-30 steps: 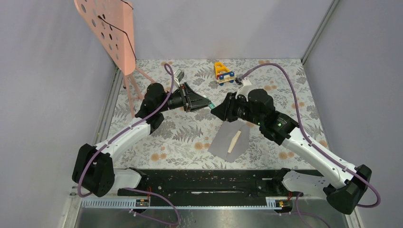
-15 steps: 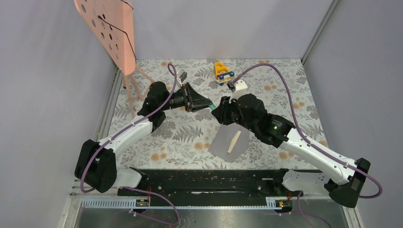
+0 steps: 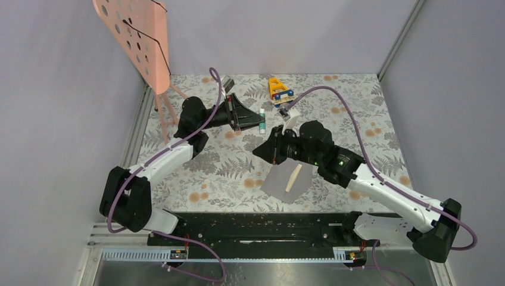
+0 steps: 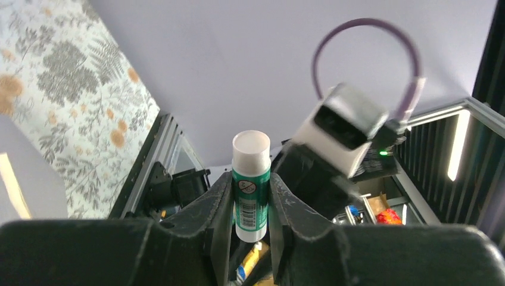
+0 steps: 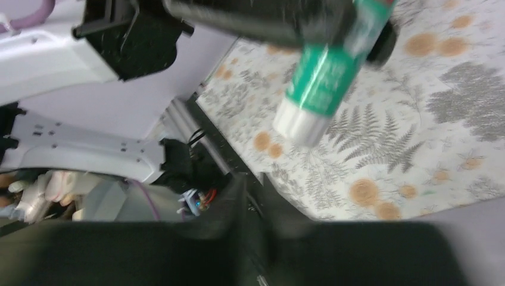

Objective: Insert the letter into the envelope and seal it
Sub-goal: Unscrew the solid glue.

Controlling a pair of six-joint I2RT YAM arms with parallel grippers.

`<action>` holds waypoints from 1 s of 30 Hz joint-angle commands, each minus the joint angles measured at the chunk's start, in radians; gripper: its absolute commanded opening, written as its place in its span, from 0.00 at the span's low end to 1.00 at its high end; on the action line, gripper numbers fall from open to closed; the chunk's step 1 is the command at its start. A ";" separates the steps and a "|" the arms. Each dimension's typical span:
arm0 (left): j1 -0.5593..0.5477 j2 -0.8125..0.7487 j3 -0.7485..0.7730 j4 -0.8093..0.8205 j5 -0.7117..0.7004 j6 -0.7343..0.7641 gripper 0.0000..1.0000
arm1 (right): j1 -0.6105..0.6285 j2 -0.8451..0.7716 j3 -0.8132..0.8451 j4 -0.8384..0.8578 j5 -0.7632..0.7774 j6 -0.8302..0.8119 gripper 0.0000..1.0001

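Note:
The grey-lilac envelope [image 3: 280,182] lies flat on the floral table, in front of the right arm. A tan letter [image 3: 293,177] lies along it as a narrow strip. My left gripper [image 3: 259,121] hangs above the table behind the envelope, shut on a green glue stick [image 3: 261,118] with a white end. The left wrist view shows the glue stick [image 4: 251,190] upright between the fingers [image 4: 218,202]. My right gripper [image 3: 258,151] is at the envelope's far left corner, below the stick. Its jaws stand together in the blurred right wrist view [image 5: 253,187], nothing visible between them. The glue stick [image 5: 324,71] shows above them.
A yellow toy car [image 3: 280,90] stands at the back middle. A pink perforated board [image 3: 140,42] on thin legs stands at the back left. Grey walls close the table [image 3: 196,173] on three sides. A black rail [image 3: 262,226] runs along the near edge.
My right gripper has drawn away from the glue stick's tip, moving left and nearer. My left gripper has swung the glue stick toward the back.

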 commanded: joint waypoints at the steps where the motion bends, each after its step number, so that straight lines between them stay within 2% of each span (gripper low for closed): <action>1: 0.011 -0.006 0.061 0.233 -0.012 -0.066 0.00 | -0.050 -0.015 -0.100 0.249 -0.274 0.213 0.00; 5: 0.014 -0.013 0.045 0.289 -0.010 -0.105 0.00 | -0.106 -0.010 -0.173 0.422 -0.352 0.328 0.00; 9: 0.020 -0.025 0.033 0.286 -0.016 -0.108 0.00 | -0.108 -0.016 -0.147 0.344 -0.325 0.270 0.01; 11: 0.025 -0.039 0.032 0.236 -0.026 -0.083 0.00 | -0.108 -0.058 -0.122 0.203 -0.220 0.198 0.19; 13: 0.027 -0.066 0.038 0.118 -0.056 -0.022 0.00 | -0.102 -0.113 -0.109 0.065 -0.076 0.114 0.35; 16: 0.025 -0.112 0.116 -0.274 -0.145 0.177 0.00 | -0.059 -0.168 -0.054 -0.119 0.166 -0.005 0.46; 17: 0.023 -0.126 0.149 -0.403 -0.203 0.266 0.00 | -0.044 -0.167 -0.025 -0.163 0.209 -0.033 0.50; 19: 0.019 -0.138 0.208 -0.601 -0.269 0.342 0.00 | -0.024 -0.141 0.041 -0.236 0.260 -0.075 0.54; 21: 0.019 -0.141 0.242 -0.726 -0.312 0.368 0.00 | 0.015 -0.100 0.104 -0.290 0.310 -0.103 0.55; 26: 0.017 -0.157 0.272 -0.885 -0.432 0.404 0.00 | 0.104 0.026 0.253 -0.407 0.519 -0.128 0.55; 28: 0.016 -0.159 0.287 -0.937 -0.471 0.414 0.00 | 0.119 0.076 0.310 -0.448 0.570 -0.123 0.63; 30: 0.012 -0.160 0.299 -0.977 -0.506 0.416 0.00 | 0.123 0.130 0.371 -0.480 0.583 -0.124 0.75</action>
